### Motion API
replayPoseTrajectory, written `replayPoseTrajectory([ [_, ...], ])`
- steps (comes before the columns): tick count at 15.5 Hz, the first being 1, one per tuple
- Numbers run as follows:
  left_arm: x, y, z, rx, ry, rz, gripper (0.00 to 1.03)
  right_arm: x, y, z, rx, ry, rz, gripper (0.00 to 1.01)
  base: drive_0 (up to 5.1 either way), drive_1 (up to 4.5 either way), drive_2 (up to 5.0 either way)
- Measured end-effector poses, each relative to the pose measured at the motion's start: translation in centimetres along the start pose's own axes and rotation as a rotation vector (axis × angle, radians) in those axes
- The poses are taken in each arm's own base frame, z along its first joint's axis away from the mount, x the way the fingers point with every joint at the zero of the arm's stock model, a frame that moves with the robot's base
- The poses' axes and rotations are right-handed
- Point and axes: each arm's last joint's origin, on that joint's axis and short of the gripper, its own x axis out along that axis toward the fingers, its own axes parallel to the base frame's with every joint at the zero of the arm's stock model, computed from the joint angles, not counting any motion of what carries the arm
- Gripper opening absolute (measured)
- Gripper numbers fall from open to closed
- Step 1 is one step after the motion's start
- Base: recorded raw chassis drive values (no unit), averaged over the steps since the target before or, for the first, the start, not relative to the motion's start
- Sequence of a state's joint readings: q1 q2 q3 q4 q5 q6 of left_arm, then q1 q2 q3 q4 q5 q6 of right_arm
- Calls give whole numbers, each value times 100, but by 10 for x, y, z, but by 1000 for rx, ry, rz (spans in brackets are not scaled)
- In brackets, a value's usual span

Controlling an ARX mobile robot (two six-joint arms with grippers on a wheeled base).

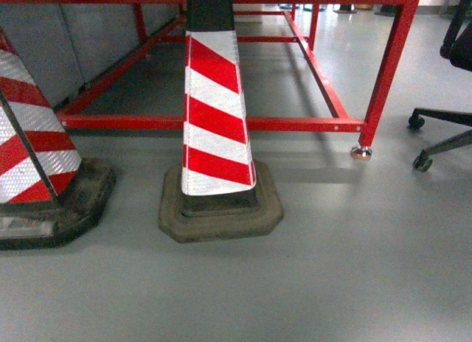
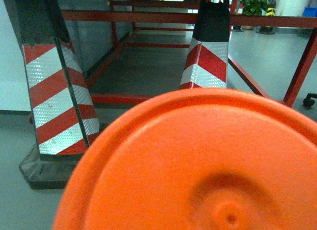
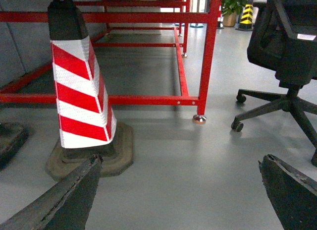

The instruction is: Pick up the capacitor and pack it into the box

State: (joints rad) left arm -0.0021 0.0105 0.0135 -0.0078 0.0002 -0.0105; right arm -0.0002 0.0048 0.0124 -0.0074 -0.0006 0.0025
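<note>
Head view looks slanting down at a grey floor (image 1: 346,268), with no arm or gripper in sight and neither the box nor any capacitor visible in any of the three views. At centre stands a red-and-white striped traffic cone (image 1: 215,113) on a dark, worn rubber base (image 1: 220,213); a second striped cone (image 1: 33,147) sits at the left edge on its own black base. Behind them runs a red metal frame (image 1: 295,124), its right leg ending in a small round foot (image 1: 361,152) on the floor, and the wheeled legs of a black office chair (image 1: 442,139) reach in at the right edge. No container of any kind shows, and no label or writing can be read on the cones or the frame. From the left wrist camera, a large orange plastic dome (image 2: 198,165) with a dimple near its lower middle fills the lower right of the frame and hides whatever lies under it; the left gripper's fingers do not show, so its state cannot be told. Behind the dome both cones and the red frame appear again. From the right wrist camera, the right gripper (image 3: 181,190) shows two dark, scuffed fingertips (image 3: 69,195) at the lower corners of the frame, spread wide apart with only bare floor between them, holding nothing. Beyond them stand the central cone, the red frame and the black chair at upper right.
</note>
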Motion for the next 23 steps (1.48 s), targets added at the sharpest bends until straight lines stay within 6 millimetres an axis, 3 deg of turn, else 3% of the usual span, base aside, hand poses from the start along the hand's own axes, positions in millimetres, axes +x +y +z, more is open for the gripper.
replayPoseTrajectory([
  [12, 0, 0, 0, 0, 0, 1, 43, 0, 0, 0, 0, -2, 0, 98, 5, 388, -377],
  [23, 0, 0, 0, 3, -1, -1, 43, 0, 0, 0, -2, -1, 0, 98, 0, 0, 0],
])
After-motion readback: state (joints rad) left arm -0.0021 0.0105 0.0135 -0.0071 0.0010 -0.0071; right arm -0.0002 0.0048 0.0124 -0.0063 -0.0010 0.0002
